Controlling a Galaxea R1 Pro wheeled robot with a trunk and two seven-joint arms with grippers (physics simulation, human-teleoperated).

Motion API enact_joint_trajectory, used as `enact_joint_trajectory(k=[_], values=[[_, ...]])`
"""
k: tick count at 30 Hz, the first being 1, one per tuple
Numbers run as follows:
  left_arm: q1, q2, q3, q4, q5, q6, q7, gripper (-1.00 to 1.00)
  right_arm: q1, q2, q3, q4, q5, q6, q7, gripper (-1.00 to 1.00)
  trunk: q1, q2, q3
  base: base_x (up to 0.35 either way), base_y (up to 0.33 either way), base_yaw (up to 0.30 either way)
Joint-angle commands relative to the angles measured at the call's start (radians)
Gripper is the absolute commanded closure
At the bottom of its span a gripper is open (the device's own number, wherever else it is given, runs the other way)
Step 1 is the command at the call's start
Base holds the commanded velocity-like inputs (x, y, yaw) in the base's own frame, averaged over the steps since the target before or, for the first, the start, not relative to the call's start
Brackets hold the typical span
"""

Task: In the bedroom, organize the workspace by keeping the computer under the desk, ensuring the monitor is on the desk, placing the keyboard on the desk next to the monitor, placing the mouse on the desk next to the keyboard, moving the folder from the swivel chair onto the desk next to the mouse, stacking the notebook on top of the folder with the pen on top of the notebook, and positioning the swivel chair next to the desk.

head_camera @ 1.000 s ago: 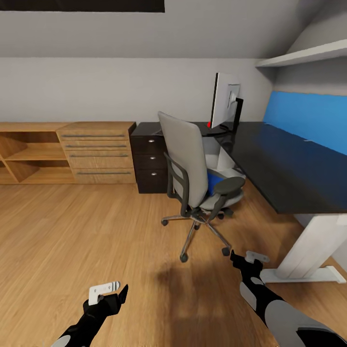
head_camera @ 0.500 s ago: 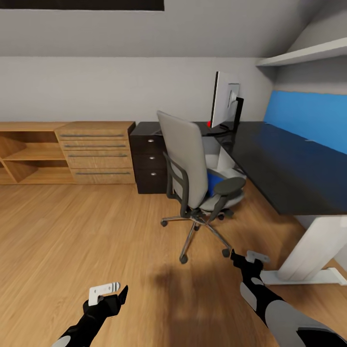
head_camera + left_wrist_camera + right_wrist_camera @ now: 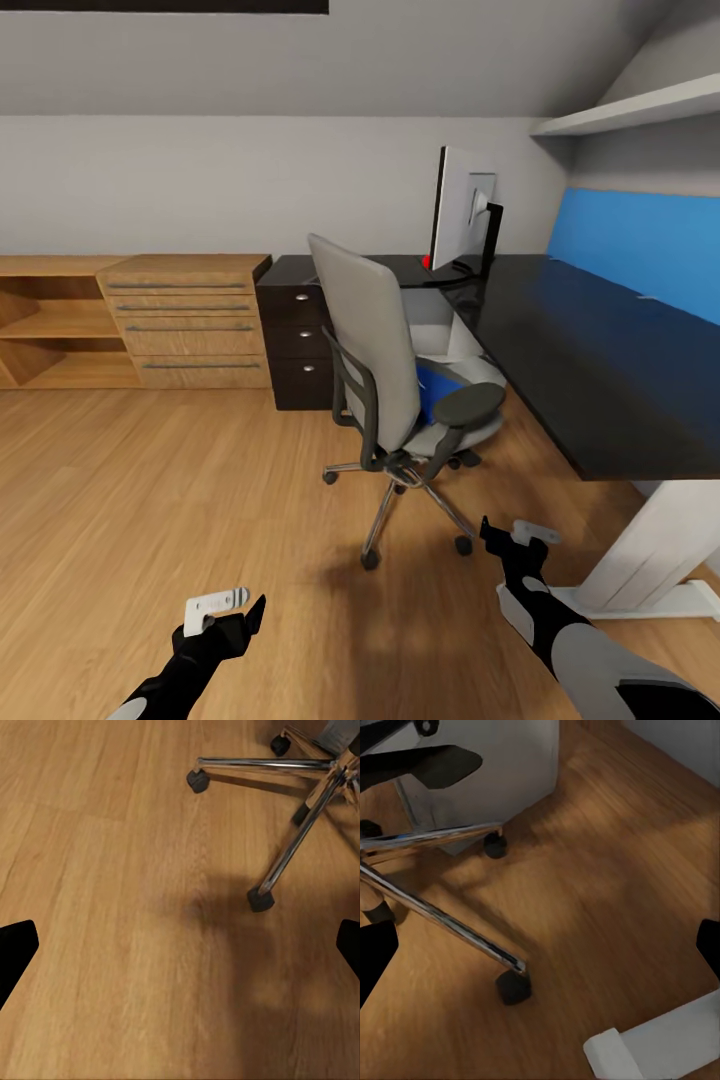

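Note:
The swivel chair (image 3: 378,352) stands on the wood floor with its grey back toward me, just off the corner of the black L-shaped desk (image 3: 600,360). A blue folder (image 3: 436,386) lies on its seat. The monitor (image 3: 455,208) stands upright at the desk's far corner. Behind the chair, under the desk, a white-grey computer (image 3: 447,335) shows in part. My left gripper (image 3: 237,608) and right gripper (image 3: 512,535) hang low over the floor, both open and empty. The chair's chrome base (image 3: 300,832) lies ahead of the left gripper (image 3: 180,949), and a chrome leg (image 3: 442,919) ahead of the right gripper (image 3: 540,952).
A light-wood dresser (image 3: 185,320) with open shelves (image 3: 45,325) lines the back wall on the left. Black drawers (image 3: 295,345) stand at the desk's end. The white desk leg (image 3: 650,545) and its foot (image 3: 660,1046) are close to my right arm. A wall shelf (image 3: 630,110) hangs above.
The whole view has shifted: the camera moved closer, so chair and desk look larger and sit further left. Both arms hold the same pose.

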Motion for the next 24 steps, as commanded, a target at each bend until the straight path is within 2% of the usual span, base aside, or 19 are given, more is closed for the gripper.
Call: enact_joint_trajectory(k=[1,7,12,15,24], values=[[0.000,-0.001,0.003,-0.002,0.011,0.006,-0.002,-1.00,0.000,0.001,-0.001,0.001,0.045,0.004,0.002,-1.00,0.000,0.000,-0.001,0.008,-0.006,0.000],[0.000,-0.001,0.004,-0.003,0.013,0.005,-0.003,-1.00,-0.005,0.002,0.000,-0.007,0.089,0.063,0.001,-1.00,0.000,0.000,-0.001,0.003,-0.002,0.000],[0.000,0.000,0.006,-0.005,0.013,0.006,-0.003,-1.00,-0.050,0.000,0.000,-0.008,0.095,0.092,0.001,-1.00,0.000,0.000,-0.001,0.000,0.000,0.000],[0.000,0.000,0.006,-0.005,0.012,0.006,-0.003,-1.00,-0.080,-0.017,-0.002,-0.008,0.093,0.127,0.001,-1.00,0.000,0.000,-0.001,0.025,0.000,0.000],[0.000,0.002,0.026,-0.006,0.010,0.006,-0.003,-1.00,-0.088,-0.021,-0.004,-0.007,0.091,0.128,0.002,-1.00,0.000,0.000,-0.001,0.165,0.000,0.000]])
